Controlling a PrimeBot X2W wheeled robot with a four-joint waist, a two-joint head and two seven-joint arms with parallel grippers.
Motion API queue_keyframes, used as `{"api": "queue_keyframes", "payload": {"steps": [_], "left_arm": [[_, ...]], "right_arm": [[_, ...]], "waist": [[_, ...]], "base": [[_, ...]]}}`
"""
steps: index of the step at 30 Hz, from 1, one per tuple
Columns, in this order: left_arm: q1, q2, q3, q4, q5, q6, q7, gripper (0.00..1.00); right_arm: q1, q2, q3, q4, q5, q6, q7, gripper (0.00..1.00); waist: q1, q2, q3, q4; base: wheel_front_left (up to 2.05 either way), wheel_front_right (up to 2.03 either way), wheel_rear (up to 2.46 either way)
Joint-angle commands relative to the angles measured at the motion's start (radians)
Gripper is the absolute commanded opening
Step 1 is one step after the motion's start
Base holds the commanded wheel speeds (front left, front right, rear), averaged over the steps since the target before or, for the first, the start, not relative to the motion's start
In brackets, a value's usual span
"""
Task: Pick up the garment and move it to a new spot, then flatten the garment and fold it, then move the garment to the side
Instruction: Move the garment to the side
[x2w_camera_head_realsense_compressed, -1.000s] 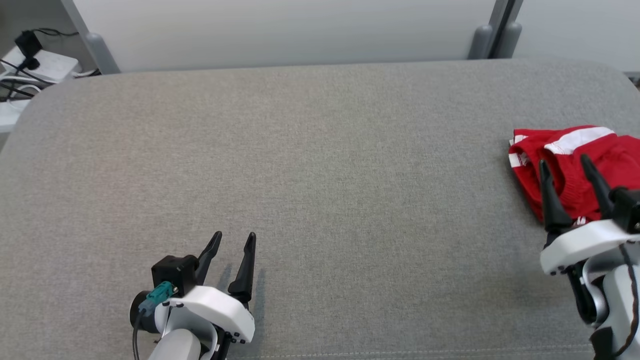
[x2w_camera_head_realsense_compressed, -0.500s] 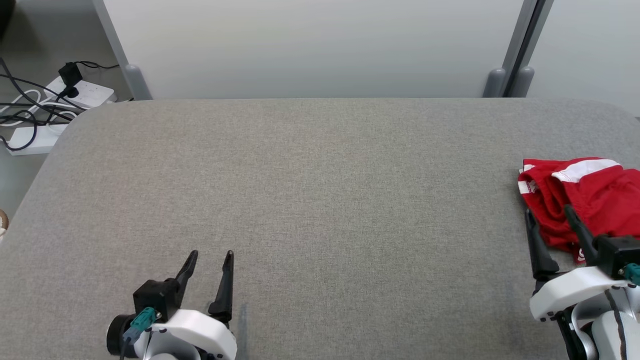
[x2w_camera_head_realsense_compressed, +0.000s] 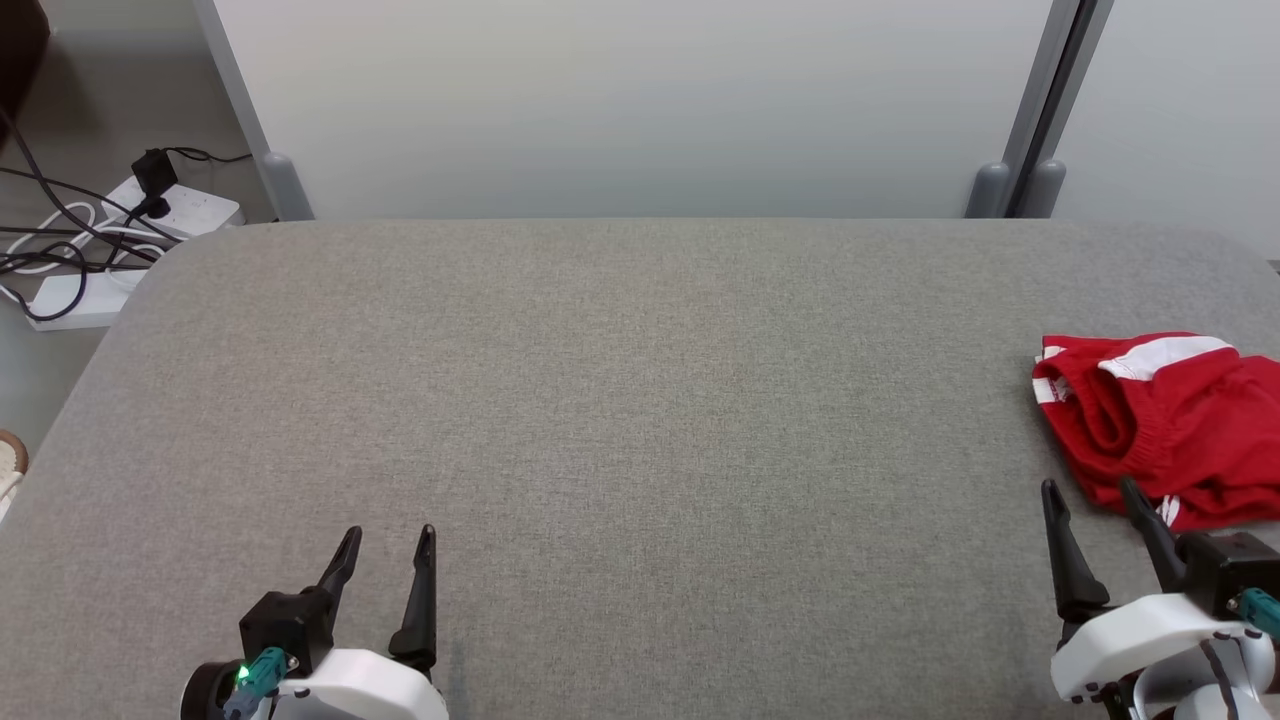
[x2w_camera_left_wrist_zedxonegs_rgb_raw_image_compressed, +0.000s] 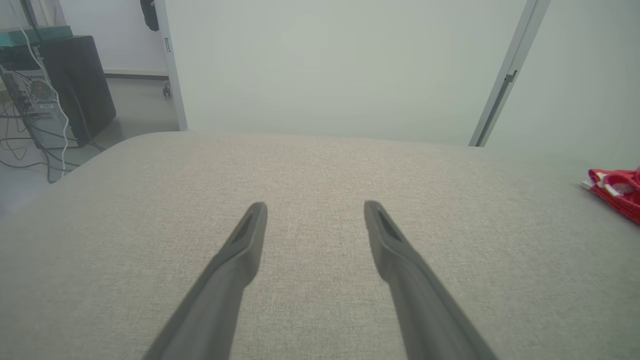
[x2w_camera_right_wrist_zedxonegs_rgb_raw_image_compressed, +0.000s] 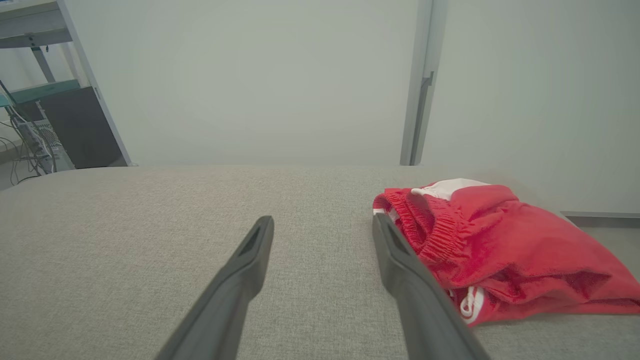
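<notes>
Both of our claws stand released over a grey, fabric-covered tabletop. The red garment lies in a loosely folded bundle at the right edge of the head view, about halfway down, and runs off the frame there. It is red with white bands, and a gathered elastic hem faces the middle of the tabletop.

At the lower right of the head view our right claw points up the frame, its two dark fingers spread wide with nothing between them. Its tips sit just beside the garment's lower edge. In the right wrist view the right-hand finger crosses in front of the bundle's lower left part. We cannot tell whether the finger touches the cloth. The gap between the two fingers shows bare grey fabric.

At the lower left of the head view our left claw is likewise spread and empty. It lies well apart from the garment, with the wide middle of the tabletop between them. In the left wrist view the garment is a small red patch at the far right edge.

Above the tabletop's upper edge stands a pale wall panel, with a grey post at the upper right. White power strips with dark cables lie on the floor at the upper left.
</notes>
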Motion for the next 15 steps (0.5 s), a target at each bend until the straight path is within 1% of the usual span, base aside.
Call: {"api": "queue_keyframes", "payload": {"steps": [1,7,15], "left_arm": [[-0.016,0.009,0.037,-0.03,0.012,0.007,-0.005,1.0],[0.003,0.009,0.052,-0.036,0.013,0.011,-0.005,1.0],[0.019,0.009,0.063,-0.05,0.004,0.005,-0.005,1.0]], "right_arm": [[-0.002,-0.003,0.013,-0.034,-0.007,0.001,-0.011,1.0],[0.015,0.007,0.01,-0.038,-0.02,0.001,-0.011,1.0],[0.014,0.011,0.011,-0.039,-0.018,0.001,-0.011,1.0]], "waist": [[0.0,0.0,-0.004,-0.001],[0.0,0.0,-0.013,-0.004],[0.0,0.0,-0.013,-0.003]], "base": [[0.0,0.0,0.0],[0.0,0.0,0.0],[0.0,0.0,0.0]]}}
